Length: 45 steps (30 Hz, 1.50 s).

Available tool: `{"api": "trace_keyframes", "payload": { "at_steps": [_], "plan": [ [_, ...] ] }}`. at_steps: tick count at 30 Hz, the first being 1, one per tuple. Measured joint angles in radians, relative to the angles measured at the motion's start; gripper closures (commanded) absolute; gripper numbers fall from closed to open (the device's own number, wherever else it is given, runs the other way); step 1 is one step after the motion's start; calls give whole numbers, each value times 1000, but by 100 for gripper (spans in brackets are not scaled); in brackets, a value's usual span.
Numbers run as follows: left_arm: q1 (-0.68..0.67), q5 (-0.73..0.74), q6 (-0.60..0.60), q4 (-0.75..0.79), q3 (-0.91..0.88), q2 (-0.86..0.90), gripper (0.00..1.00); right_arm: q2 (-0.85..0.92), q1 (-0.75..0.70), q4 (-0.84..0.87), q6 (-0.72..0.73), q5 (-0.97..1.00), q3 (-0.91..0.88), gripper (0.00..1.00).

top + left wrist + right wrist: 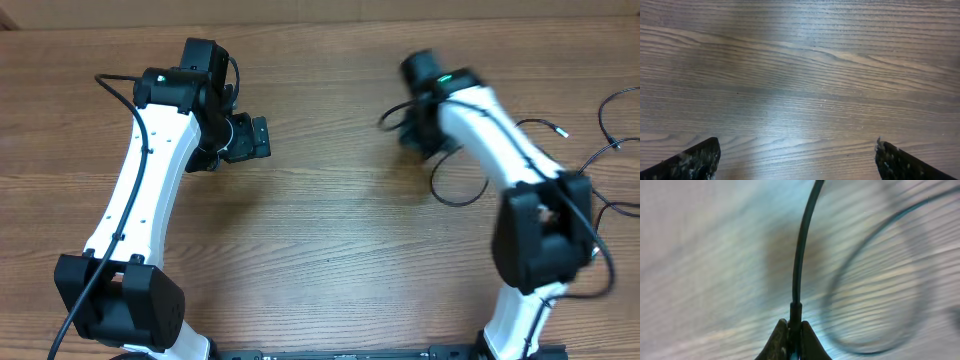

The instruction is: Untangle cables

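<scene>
My right gripper point(794, 326) is shut on the plug end of a thin black cable point(802, 245), which rises straight up from between the fingertips and curves away; a blurred loop of the cable point(875, 305) hangs to the right. Overhead, the right gripper point(408, 128) sits at upper centre-right, blurred by motion, with a cable loop point(455, 195) trailing below it. More thin cables point(610, 150) with a silver-tipped plug point(562, 130) lie at the right edge. My left gripper point(258, 138) point(797, 155) stands wide open over bare wood, nothing between its fingers.
The wooden table point(330, 250) stretches between the two arms. The right arm's black elbow joint is near the cables at the right. A thicker black cord point(120, 95) runs along the left arm.
</scene>
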Motion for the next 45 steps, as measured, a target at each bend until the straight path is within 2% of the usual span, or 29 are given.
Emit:
{"api": "trace_keyframes", "payload": {
  "at_steps": [8,14,15,18,20,21,23,27,30,32,34,38,41,45],
  "plan": [
    [0,0,0,0,0,0,0,-182,-351,-127,-52,119,193,96],
    [0,0,0,4,0,0,0,-253,-667,-206,-40,142,242,96],
    [0,0,0,5,0,0,0,-253,-696,-206,-39,136,242,91],
    [0,0,0,8,0,0,0,-253,-784,-204,-37,61,242,42],
    [0,0,0,8,0,0,0,-253,-808,-201,-41,11,242,30],
    [0,0,0,8,0,0,0,-253,-815,-196,-51,-23,242,28],
    [0,0,0,9,0,0,0,-253,-816,-190,-72,-84,243,26],
    [0,0,0,12,0,0,8,-253,-787,-187,-119,-198,243,24],
    [0,0,0,29,0,0,8,-253,-740,-170,-187,-302,242,22],
    [0,0,0,46,0,0,7,-253,-702,-158,-232,-364,242,18],
    [0,0,0,72,0,0,7,-253,-641,-130,-282,-440,243,9],
    [0,-20,0,119,0,0,5,-253,-497,-75,-357,-528,242,0],
    [0,-53,2,151,0,0,1,-253,-380,-48,-414,-540,242,0],
    [0,-84,29,175,0,0,1,-251,-208,-42,-463,-468,242,0]
  ]
}}
